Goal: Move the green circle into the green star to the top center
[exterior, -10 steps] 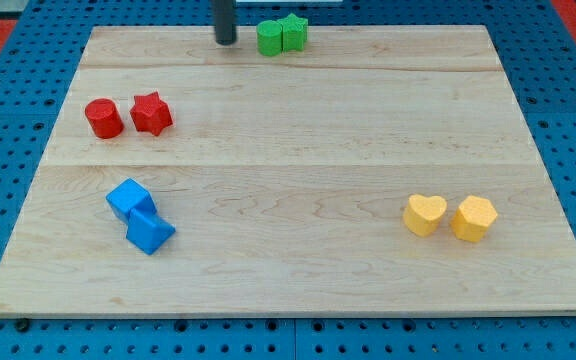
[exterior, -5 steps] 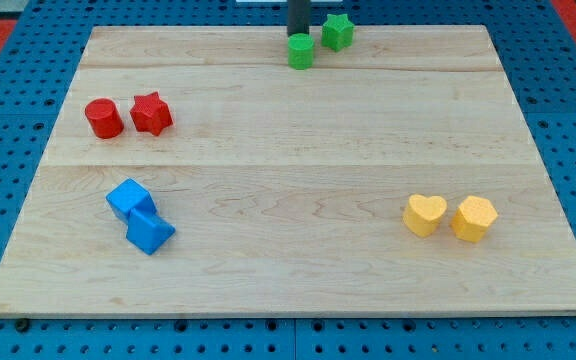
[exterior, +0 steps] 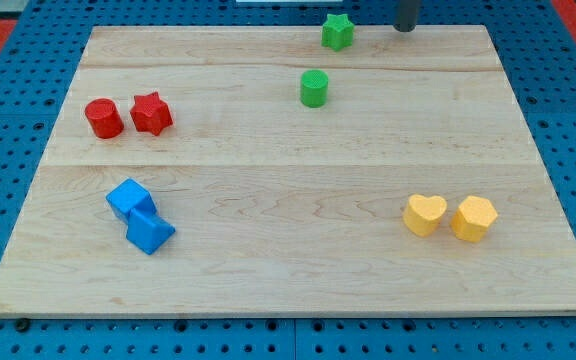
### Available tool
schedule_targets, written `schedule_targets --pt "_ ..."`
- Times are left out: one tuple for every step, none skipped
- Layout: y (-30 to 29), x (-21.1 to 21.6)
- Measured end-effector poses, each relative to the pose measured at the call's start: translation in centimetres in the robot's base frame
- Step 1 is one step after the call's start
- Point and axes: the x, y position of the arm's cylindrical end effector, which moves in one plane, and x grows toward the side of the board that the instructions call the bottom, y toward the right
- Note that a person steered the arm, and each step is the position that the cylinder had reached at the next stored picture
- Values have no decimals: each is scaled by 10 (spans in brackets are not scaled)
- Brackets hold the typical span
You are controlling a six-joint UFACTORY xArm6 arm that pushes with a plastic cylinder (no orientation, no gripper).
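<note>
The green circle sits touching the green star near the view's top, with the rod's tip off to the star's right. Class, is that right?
Not quite. In the camera view the green circle lies apart from the green star, below it. My tip is indeed to the star's right.

Tip (exterior: 405, 29) now far right of green star (exterior: 337, 31); green circle (exterior: 314, 88) knocked nearer, apart from star.
</note>
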Motion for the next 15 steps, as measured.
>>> schedule_targets --pt "-77 1" --pt "-151 3" --pt "-169 40" --pt "-131 37" --pt "-75 75" --pt "-47 128" --pt "-115 147" --pt "-166 133" --pt "-174 113" --pt "-174 113" --pt "-195 101" --pt "-244 99" --pt "-260 116" --pt "-307 101" --pt "-291 84"
